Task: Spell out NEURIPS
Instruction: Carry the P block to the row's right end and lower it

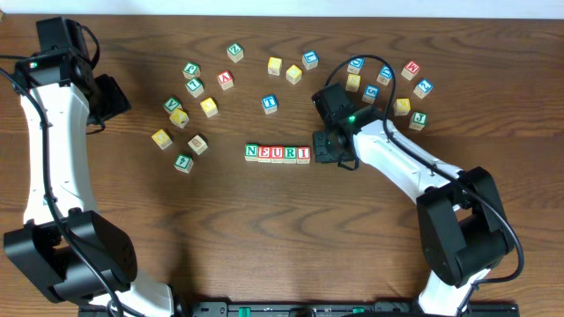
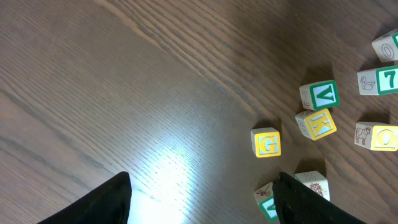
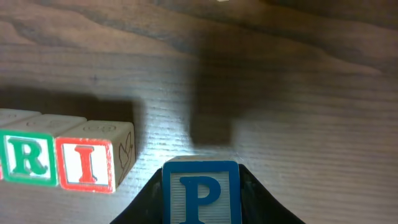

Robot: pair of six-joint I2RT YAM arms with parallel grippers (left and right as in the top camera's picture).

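Five cubes stand in a row mid-table and read N [image 1: 252, 152], E [image 1: 264, 153], U [image 1: 278, 153], R [image 1: 291, 154], I [image 1: 304, 154]. My right gripper [image 1: 328, 150] hovers just right of the I cube, apart from it. In the right wrist view the gripper [image 3: 202, 202] is shut on the blue-framed P cube [image 3: 202, 190], held slightly above the wood. The red I cube [image 3: 87, 163] and green R cube [image 3: 28, 160] sit to its left. The arm hides the P cube from overhead. My left gripper [image 1: 113, 97] is far left, open [image 2: 202, 208] and empty.
Loose cubes lie scattered behind the row, one cluster at the left [image 1: 185, 114] and another at the right [image 1: 388, 88]. A blue-framed cube [image 1: 270, 103] sits alone behind the row. Yellow G [image 2: 267, 143], yellow K [image 2: 317, 123] and green V [image 2: 322, 95] lie beside my left gripper.
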